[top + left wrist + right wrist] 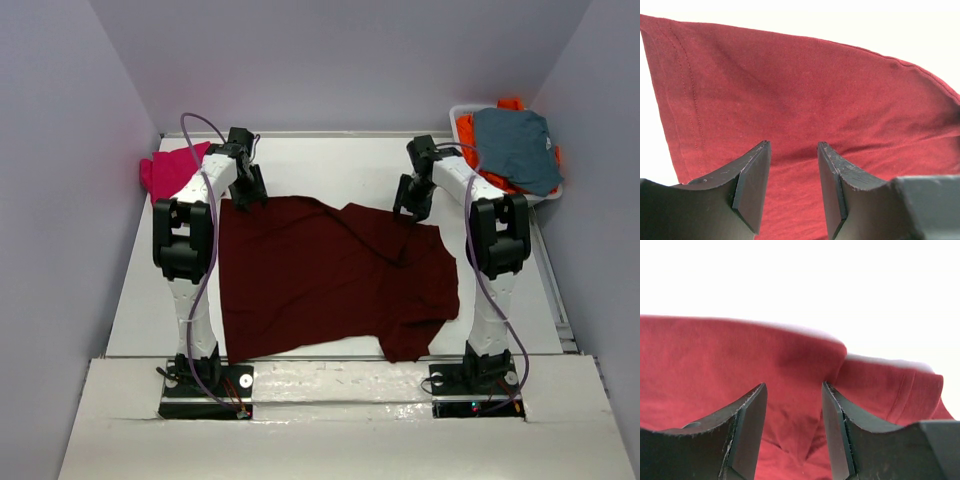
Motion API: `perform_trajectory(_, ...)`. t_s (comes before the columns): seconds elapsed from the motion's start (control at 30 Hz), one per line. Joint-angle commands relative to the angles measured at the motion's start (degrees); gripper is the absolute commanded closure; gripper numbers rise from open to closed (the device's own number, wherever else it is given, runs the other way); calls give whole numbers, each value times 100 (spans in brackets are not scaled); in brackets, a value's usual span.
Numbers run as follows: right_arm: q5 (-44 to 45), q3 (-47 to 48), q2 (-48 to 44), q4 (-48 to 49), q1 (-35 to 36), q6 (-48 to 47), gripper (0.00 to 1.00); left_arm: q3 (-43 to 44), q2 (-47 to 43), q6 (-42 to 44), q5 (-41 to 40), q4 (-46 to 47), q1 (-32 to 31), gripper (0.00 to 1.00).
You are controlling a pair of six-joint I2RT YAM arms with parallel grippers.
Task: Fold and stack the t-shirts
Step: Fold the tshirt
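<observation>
**Maroon t-shirt [330, 275] spread unfolded on the counter [330, 160]; both sets of fingers apart at its far edge.**

Your left fingers [752, 185] stand apart above the far left corner, beside the stitched hem. Your right fingers [747, 430] stand apart above the far right edge, with a crease of cloth showing in the gap. Neither pair is clamped on anything. In my judgement this paired placement prepares you to pinch both far corners for a fold toward the near side. The pink t-shirt [170, 170] lies far left. The grey-blue garment [515, 148] and orange garment [468, 132] sit in the basket [458, 110], far right.
</observation>
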Motion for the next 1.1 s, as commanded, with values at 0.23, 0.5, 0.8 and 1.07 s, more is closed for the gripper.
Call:
perform_trajectory(0.23, 612, 445, 118, 70, -208, 209, 47, -25, -445, 84, 31, -67, 82, 47)
perform_trajectory(0.5, 788, 436, -58, 8, -375, 262, 46, -43, -428, 84, 31, -67, 82, 47)
perform_trajectory(0.8, 445, 375, 127, 157, -428, 235, 47, -60, -410, 84, 40, -67, 82, 47)
perform_trajectory(1.07, 217, 410, 215, 193, -428, 253, 48, -69, -384, 84, 40, -50, 82, 47)
